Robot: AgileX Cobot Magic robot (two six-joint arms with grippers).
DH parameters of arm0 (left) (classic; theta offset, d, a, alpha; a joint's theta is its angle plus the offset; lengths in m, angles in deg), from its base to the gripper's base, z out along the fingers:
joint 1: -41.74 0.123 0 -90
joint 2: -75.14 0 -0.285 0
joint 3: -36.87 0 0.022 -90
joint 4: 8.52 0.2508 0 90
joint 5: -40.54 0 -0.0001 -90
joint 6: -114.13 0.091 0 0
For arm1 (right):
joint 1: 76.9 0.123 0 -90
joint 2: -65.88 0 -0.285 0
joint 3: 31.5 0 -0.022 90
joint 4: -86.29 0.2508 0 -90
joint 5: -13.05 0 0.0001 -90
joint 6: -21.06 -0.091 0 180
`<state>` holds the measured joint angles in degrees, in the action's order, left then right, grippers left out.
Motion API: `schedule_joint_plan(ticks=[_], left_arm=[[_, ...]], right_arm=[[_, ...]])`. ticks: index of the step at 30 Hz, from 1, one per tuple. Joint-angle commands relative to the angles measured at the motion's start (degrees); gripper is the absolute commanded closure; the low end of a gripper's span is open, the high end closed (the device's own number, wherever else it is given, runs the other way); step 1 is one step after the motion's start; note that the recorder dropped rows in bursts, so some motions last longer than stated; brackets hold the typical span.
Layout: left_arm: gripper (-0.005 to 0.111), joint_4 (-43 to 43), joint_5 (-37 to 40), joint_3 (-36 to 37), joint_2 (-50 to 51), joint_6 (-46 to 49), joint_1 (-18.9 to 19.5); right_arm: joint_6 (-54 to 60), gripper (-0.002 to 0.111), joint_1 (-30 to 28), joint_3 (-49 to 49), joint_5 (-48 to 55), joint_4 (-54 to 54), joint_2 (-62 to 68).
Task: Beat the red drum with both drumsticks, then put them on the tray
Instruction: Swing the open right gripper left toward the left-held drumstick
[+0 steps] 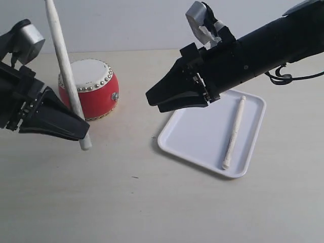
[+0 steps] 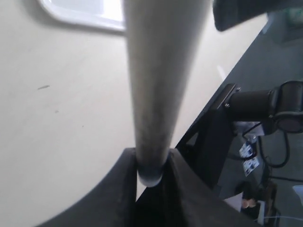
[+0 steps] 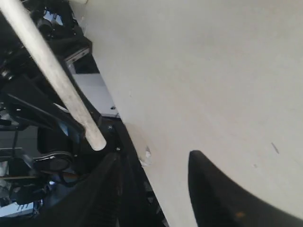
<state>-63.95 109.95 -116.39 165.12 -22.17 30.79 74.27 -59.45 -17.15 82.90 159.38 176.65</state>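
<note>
Bare table (image 1: 126,202) lies between red drum (image 1: 98,101) and tray (image 1: 195,134); drumstick (image 1: 63,55) crosses the drum.

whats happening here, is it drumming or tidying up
The left gripper is shut on one drumstick, holding it steeply upright in front of the red drum. The other drumstick lies flat in the white tray. The right gripper is open and empty, hanging over the tray's edge on the drum side. So one stick is put away and one is not yet.
</note>
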Motion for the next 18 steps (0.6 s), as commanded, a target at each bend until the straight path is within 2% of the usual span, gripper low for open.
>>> schedule_joint_plan(ticks=[1, 7, 11, 13, 18], left_arm=[[0.107, -7.0, 0.6, 3.4, -0.3, 5.0, 1.5], [0.107, -9.9, 0.6, 7.8, -0.3, 7.7, 1.5], [0.107, -11.4, 0.6, 10.1, -0.3, 8.7, 1.5], [0.107, -12.1, 0.6, 10.9, -0.3, 9.4, 1.5], [0.107, -13.6, 0.6, 12.5, -0.9, 10.5, 1.2]], right_arm=[[3.3, 0.064, 0.2, 1.4, 0.1, 7.3, -1.9], [3.9, 0.062, 3.0, 1.4, 0.1, 10.4, -4.3], [5.4, 0.042, 5.8, 1.4, 0.1, 11.1, -5.0], [5.6, 0.036, 6.6, 1.4, 0.1, 10.1, -4.9], [5.7, 0.039, 7.2, 1.5, 0.1, 8.8, -4.9]])
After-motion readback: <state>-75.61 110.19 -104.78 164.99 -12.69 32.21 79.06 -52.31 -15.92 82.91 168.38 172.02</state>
